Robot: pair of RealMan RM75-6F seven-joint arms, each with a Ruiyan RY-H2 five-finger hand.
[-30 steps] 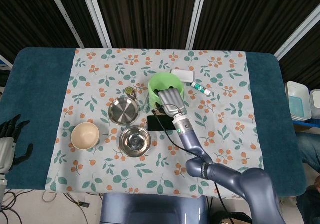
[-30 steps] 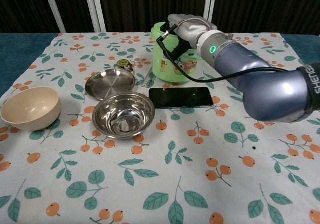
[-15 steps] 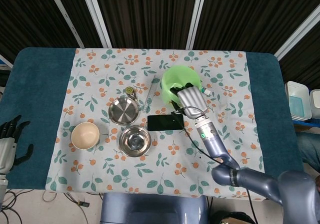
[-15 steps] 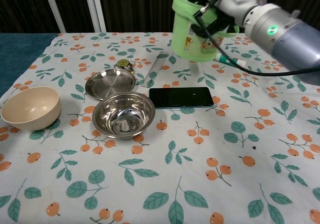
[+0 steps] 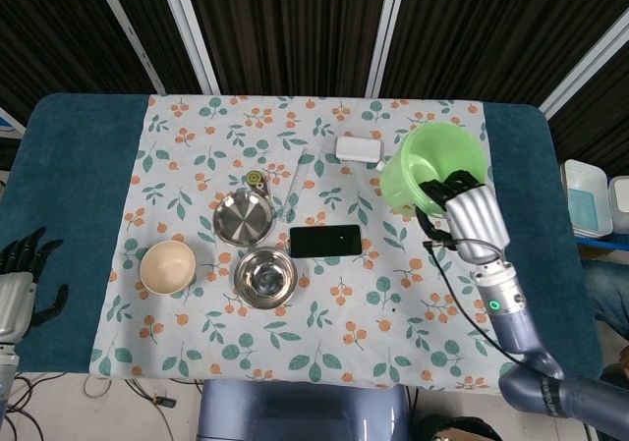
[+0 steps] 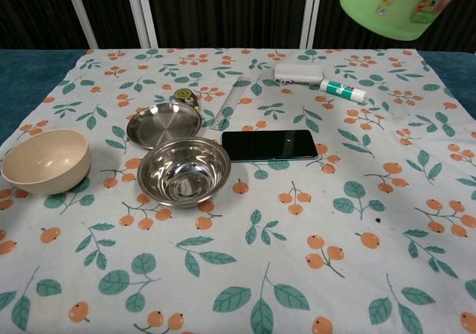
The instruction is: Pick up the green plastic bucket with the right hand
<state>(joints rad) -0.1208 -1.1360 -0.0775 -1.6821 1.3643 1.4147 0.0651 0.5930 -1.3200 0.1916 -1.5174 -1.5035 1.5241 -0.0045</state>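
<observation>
Fingers [image 5: 444, 188] of your right hand [image 5: 470, 223] hook over the rim of the green plastic bucket [image 5: 432, 166], grasping it in the air above the far right of the bench [image 5: 79, 166]; the chest view shows only the bucket's underside at its top edge. Your left hand [image 5: 14, 282] rests off the near left corner, its fingers spread and holding nothing. On the floral cloth [image 6: 297, 222] lie a black phone [image 6: 269, 144], two steel bowls [image 6: 184, 172], a cream bowl [image 6: 43, 160], a white box [image 6: 298, 73] and a small tube [image 6: 343, 90].
</observation>
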